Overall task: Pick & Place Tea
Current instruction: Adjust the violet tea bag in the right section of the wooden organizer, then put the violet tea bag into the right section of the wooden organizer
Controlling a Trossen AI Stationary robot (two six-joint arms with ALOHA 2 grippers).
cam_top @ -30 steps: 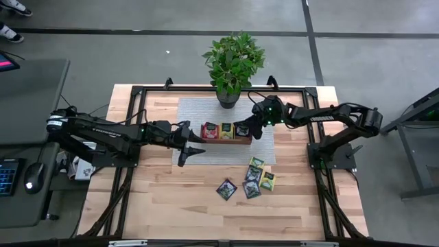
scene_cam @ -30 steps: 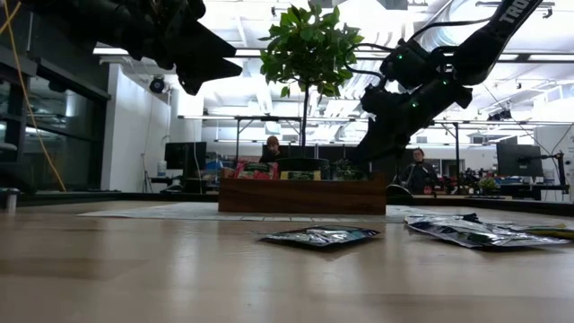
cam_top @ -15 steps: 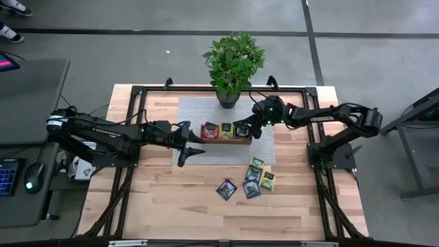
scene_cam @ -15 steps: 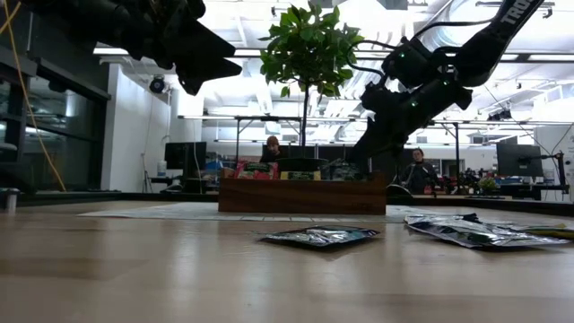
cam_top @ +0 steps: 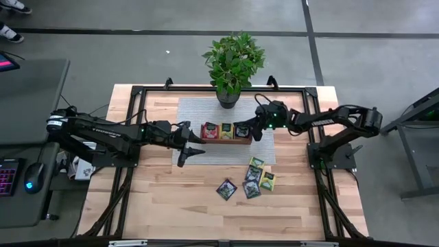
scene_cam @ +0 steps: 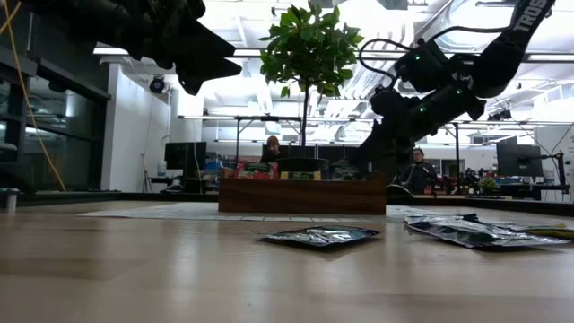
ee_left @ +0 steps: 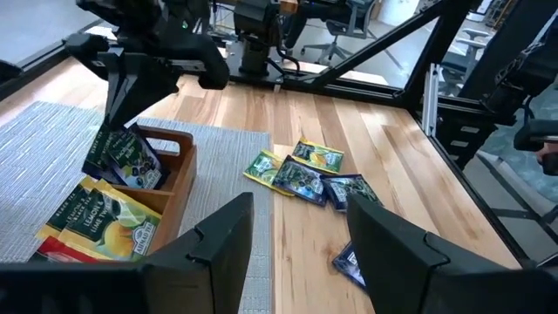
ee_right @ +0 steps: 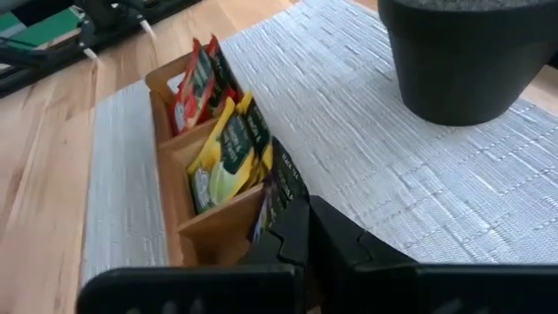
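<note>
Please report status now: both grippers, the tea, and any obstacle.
Right gripper shut at tray's end compartment, beside dark sachets. Left gripper open, waiting left of tray. Loose sachets on table. No obstacle seen.

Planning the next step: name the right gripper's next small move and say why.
Probably swing the right gripper, shut and empty, from the wooden tray toward the loose tea sachets on the table and open it. The dark sachet below it already stands in the end compartment, while the left gripper waits open beside the tray.
</note>
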